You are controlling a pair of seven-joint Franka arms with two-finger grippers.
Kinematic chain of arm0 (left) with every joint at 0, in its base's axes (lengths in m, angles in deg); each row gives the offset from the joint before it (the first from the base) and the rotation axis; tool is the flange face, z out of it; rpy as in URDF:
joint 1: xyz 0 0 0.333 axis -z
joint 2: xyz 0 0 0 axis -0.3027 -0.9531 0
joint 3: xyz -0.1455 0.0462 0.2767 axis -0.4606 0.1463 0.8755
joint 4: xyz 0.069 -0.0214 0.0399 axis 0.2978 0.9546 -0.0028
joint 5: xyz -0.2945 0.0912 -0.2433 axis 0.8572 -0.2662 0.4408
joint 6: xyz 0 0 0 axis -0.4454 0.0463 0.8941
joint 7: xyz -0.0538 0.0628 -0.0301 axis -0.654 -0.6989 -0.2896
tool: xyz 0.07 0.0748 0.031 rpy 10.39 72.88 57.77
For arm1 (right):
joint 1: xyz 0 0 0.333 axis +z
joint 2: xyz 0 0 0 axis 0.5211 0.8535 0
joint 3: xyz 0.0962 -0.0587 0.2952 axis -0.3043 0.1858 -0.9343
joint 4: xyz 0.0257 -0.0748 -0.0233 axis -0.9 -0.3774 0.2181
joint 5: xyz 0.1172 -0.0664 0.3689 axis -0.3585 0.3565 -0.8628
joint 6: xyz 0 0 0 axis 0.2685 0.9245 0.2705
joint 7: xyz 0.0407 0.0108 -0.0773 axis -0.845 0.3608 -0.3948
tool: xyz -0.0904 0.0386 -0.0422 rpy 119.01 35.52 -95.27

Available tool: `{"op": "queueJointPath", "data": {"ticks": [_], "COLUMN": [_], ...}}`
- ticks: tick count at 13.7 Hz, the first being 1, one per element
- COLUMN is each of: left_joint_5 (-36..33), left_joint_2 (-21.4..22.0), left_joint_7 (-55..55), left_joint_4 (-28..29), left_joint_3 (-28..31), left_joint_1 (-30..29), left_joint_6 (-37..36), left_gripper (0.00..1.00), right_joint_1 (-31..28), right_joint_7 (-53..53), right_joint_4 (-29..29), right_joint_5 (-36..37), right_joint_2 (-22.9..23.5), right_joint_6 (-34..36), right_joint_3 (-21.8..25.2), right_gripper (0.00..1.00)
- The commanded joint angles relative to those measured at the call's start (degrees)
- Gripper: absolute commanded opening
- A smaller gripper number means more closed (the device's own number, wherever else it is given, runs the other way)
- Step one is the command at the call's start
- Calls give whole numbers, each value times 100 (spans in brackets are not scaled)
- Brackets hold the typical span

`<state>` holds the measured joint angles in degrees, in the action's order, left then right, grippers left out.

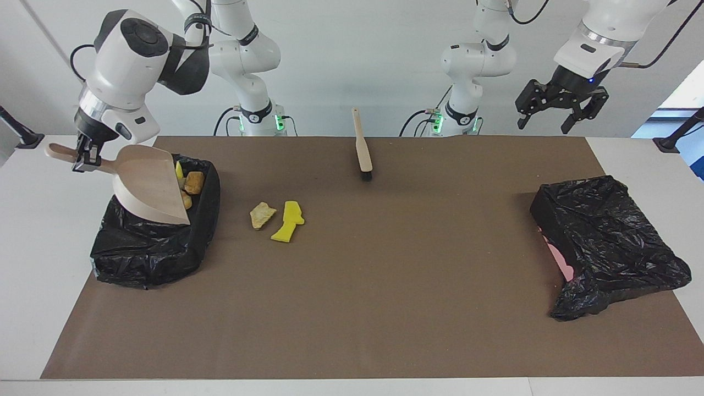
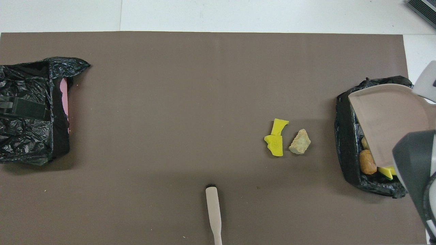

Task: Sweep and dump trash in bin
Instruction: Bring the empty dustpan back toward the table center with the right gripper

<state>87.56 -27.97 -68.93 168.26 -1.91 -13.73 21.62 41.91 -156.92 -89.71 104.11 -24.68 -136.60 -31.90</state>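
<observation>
Lifting the right tool (image 1: pixel 85 159), pinched on the tilted dustpan (image 1: pixel 148 184), away from the bin (image 1: pixel 148 247) after its scraps dropped, two scraps (image 1: pixel 278 219) waiting on the worktop (image 1: pixel 385 275), left tool (image 1: pixel 561 107) spread, idle above.

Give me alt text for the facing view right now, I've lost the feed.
The right gripper holds the wooden dustpan by its handle, tilted over a black-lined bin with scraps in it. A beige chunk and a yellow sponge piece lie on the brown mat beside that bin, and the brush lies nearer the robots. The left gripper waits open, raised above the mat's edge.
</observation>
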Motion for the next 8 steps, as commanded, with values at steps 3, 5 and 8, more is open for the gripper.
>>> {"op": "queueJointPath", "data": {"ticks": [3, 5, 8], "left_joint_5": [-111, -129, -146], "left_joint_2": [39, 22, -58], "left_joint_7": [-164, -226, -339], "left_joint_4": [-23, -58, -172], "left_joint_3": [473, 500, 509], "left_joint_1": [471, 464, 446], "left_joint_6": [-132, -237, -589], "left_gripper": [100, 100, 100], "right_joint_1": [-5, -5, 30], "right_joint_7": [1883, 2867, 5262], "right_joint_4": [365, 322, 313], "right_joint_5": [-962, -1647, -2860], "right_joint_2": [-112, -174, -244], "right_joint_6": [1425, 1585, 1647], "right_joint_3": [-1001, -1125, -1248], "right_gripper": [0, 0, 0]}}
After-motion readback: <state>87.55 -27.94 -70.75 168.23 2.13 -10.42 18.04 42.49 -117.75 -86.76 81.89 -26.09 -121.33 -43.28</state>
